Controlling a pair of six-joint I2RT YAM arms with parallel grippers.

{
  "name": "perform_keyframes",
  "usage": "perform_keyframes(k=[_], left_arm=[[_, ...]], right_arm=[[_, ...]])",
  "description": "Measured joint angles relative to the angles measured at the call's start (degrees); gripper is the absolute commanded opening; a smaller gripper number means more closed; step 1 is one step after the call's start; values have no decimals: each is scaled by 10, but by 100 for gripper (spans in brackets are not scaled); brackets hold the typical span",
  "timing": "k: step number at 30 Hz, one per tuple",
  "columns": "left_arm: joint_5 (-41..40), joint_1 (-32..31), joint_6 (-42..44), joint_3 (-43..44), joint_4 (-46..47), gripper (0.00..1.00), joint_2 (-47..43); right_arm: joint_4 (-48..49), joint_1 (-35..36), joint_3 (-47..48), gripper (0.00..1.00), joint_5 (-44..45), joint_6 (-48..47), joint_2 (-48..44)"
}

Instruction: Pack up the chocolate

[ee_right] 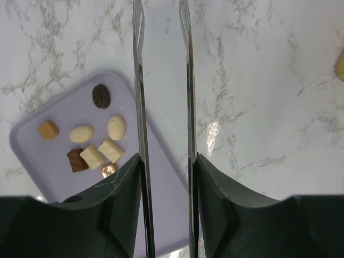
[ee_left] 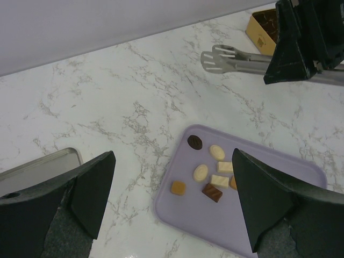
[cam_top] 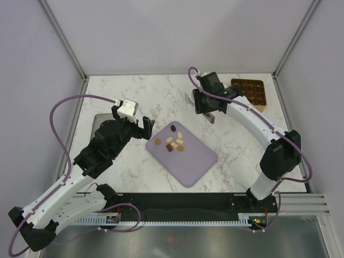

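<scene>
Several chocolate pieces (cam_top: 172,141) lie loose on the lilac mat (cam_top: 188,161): dark, cream-white, caramel and brown. They also show in the left wrist view (ee_left: 200,172) and the right wrist view (ee_right: 116,127). The gold tray (cam_top: 252,102) stands at the back right with empty compartments. My right gripper (cam_top: 207,112) hangs above the table between tray and mat. It is shut on metal tongs (ee_right: 138,80), whose slotted tips (ee_left: 220,58) point left. My left gripper (cam_top: 133,122) is open and empty above the table, just left of the mat's far-left edge.
A flat metal tray (cam_top: 99,123) lies at the left under my left arm, its corner showing in the left wrist view (ee_left: 37,167). The gold tray's corner (ee_left: 260,36) is behind the right gripper. Walls enclose the marble table on three sides.
</scene>
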Motion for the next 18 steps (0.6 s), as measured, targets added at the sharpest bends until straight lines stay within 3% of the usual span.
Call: perform_keyframes(k=[13,18], left_arm=[[-3,0,0,0,0,97,-6],[-3,0,0,0,0,97,-7]], right_arm=[[30,181,-82,54,27,42,-8],[40,208,-91,54,60,55,-7]])
